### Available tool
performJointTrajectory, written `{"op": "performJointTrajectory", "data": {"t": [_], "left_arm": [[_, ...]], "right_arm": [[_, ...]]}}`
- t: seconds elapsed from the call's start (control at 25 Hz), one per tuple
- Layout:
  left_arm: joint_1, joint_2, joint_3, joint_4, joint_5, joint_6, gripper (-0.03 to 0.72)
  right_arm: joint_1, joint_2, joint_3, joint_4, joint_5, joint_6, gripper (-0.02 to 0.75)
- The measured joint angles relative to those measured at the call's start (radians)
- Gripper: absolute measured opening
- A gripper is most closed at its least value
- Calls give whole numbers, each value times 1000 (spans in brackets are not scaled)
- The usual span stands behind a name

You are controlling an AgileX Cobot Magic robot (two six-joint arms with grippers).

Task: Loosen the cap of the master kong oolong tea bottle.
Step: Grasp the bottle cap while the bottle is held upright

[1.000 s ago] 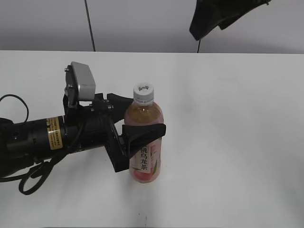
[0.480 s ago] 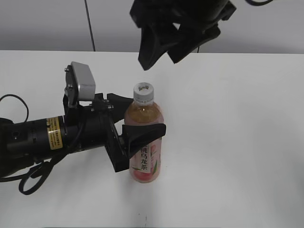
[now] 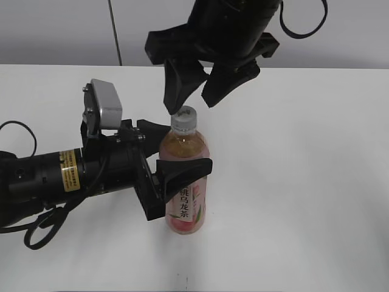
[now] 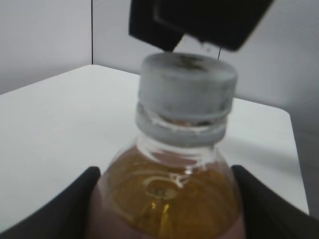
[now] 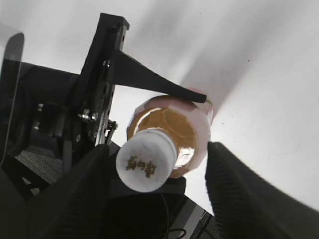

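Note:
The master kong oolong tea bottle [image 3: 186,201] stands upright on the white table, with amber tea and a pink label. My left gripper [image 3: 176,149] is shut on the bottle at its shoulder, one finger [image 3: 185,170] in front and one behind. The left wrist view shows the bottle [image 4: 164,194] filling the space between both fingers [image 4: 75,204]. The white cap [image 3: 184,117] sits on the neck. My right gripper [image 3: 189,104] hangs open just above the cap, pointing down. In the right wrist view the cap [image 5: 146,159] lies between the fingers [image 5: 244,194] with gaps on both sides.
The white table [image 3: 304,182] stretches to the right and front of the bottle. A thin dark cable [image 3: 115,30] runs down the grey wall behind. The left arm's body [image 3: 61,176] and its looped cable [image 3: 42,225] lie at the left.
My right gripper has come down from the top edge to just above the cap. The left gripper and the bottle have not moved.

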Motion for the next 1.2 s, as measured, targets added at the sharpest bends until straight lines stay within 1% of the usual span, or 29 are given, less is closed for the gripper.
{"op": "performJointTrajectory", "data": {"t": [0.48,0.6,0.72,0.8,0.88,0.96,1.04,1.2], "left_arm": [[0,0,0,0,0,0,465],[0,0,0,0,0,0,465],[0,0,0,0,0,0,465],[0,0,0,0,0,0,465],[0,0,0,0,0,0,465],[0,0,0,0,0,0,465],[0,0,0,0,0,0,465],[0,0,0,0,0,0,465]], "right_arm": [[1,20,0,7,0,1,459],[17,37,0,5,0,1,459],[48,50,0,-15,0,1,428],[60,56,0,-47,1,1,383],[61,56,0,-57,2,1,354],[61,55,0,-65,2,1,344],[61,51,0,-70,2,1,348],[61,42,0,-73,2,1,410]]}}
